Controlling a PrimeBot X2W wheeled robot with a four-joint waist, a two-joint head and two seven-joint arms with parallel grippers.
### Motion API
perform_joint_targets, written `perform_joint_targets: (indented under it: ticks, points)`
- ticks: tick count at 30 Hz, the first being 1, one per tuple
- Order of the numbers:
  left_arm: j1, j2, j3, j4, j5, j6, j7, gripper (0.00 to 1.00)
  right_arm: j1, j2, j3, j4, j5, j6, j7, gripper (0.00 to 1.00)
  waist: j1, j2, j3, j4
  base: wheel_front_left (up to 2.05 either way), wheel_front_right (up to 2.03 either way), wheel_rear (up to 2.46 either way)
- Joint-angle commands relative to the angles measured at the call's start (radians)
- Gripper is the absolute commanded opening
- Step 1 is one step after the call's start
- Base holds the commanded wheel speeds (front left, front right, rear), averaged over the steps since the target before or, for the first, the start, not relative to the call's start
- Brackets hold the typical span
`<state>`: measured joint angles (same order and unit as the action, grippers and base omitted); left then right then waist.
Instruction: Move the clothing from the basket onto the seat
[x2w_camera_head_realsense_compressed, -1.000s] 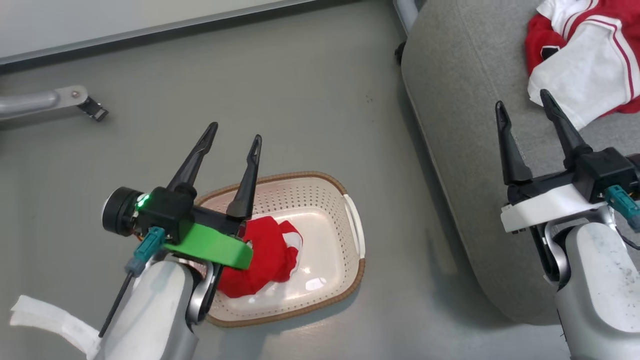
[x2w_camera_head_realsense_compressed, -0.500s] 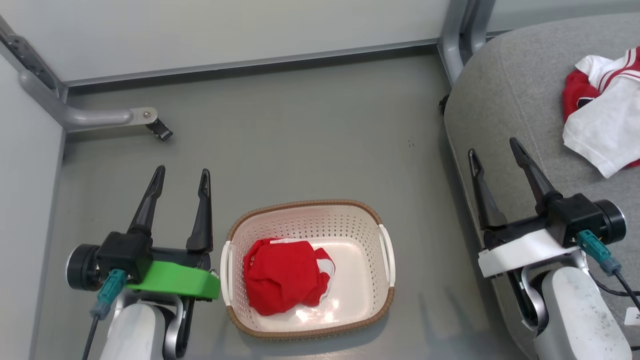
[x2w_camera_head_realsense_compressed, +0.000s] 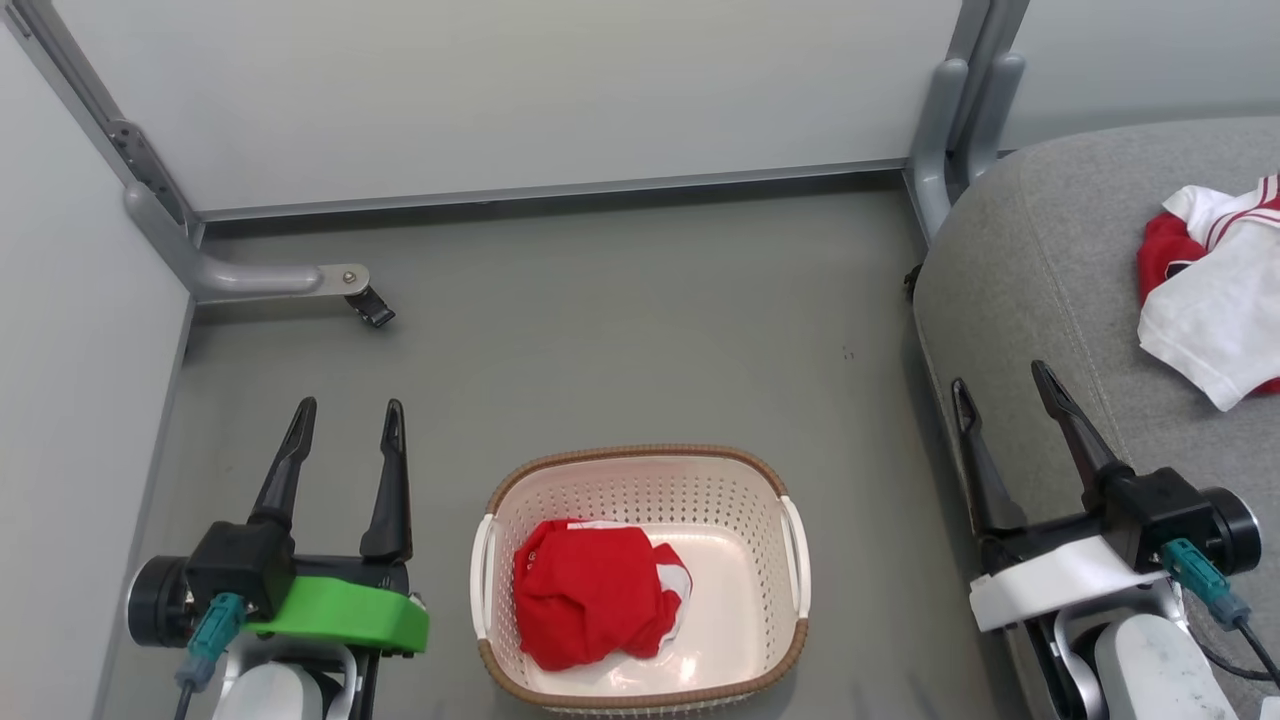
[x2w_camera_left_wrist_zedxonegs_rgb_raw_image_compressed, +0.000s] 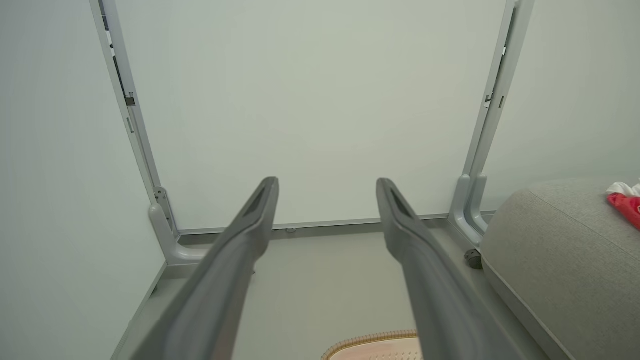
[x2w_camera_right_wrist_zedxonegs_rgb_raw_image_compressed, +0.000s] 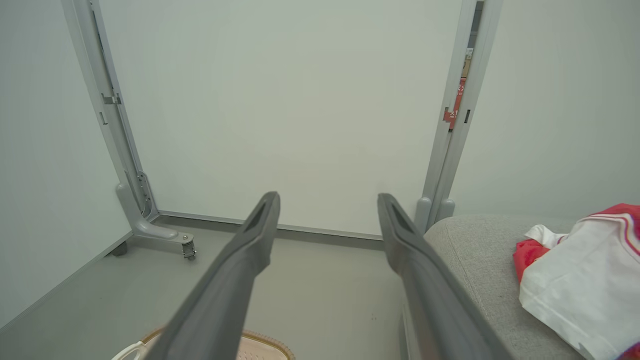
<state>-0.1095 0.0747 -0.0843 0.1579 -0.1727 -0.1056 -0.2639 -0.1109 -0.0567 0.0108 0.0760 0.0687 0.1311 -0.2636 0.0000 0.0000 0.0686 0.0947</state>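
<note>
A cream basket (x2w_camera_head_realsense_compressed: 790, 560) with a brown rim stands on the grey floor, low in the head view. A crumpled red garment (x2w_camera_head_realsense_compressed: 590, 590) lies in its left half. A second red and white garment (x2w_camera_head_realsense_compressed: 1215, 300) lies on the grey seat (x2w_camera_head_realsense_compressed: 1040, 270) at the right, also seen in the right wrist view (x2w_camera_right_wrist_zedxonegs_rgb_raw_image_compressed: 575, 280). My left gripper (x2w_camera_head_realsense_compressed: 345, 420) hangs open to the left of the basket, empty. My right gripper (x2w_camera_head_realsense_compressed: 1003, 385) hangs open over the seat's left edge, empty. Both grippers' fingers point at the far wall.
White partition panels close the back and left. Their grey metal feet (x2w_camera_head_realsense_compressed: 290, 280) with a castor (x2w_camera_head_realsense_compressed: 372, 308) stand on the floor at the back left, and a post (x2w_camera_head_realsense_compressed: 950, 110) stands beside the seat. Open floor lies between basket and wall.
The head view has swung and risen, so the wall now shows and the basket sits lower. The left gripper, earlier over the basket, now hangs to its left. Both stay open.
</note>
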Motion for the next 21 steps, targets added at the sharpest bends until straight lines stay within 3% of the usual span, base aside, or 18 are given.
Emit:
perform_joint_targets:
  ticks: [1, 21]
  points:
    - [0.017, -0.004, 0.007, 0.002, 0.009, -0.004, -0.001, 1.00, 0.021, -0.001, -0.006, -0.007, -0.005, -0.001, -0.002, 1.00, 0.0000, 0.0000, -0.011, 0.001, 0.00, 0.00, 0.00]
    - [0.027, -0.019, 0.038, 0.020, 0.032, -0.019, -0.001, 1.00, 0.070, 0.005, -0.012, -0.018, 0.022, -0.001, -0.002, 1.00, 0.0000, 0.0000, -0.013, -0.008, 0.00, 0.00, 0.00]
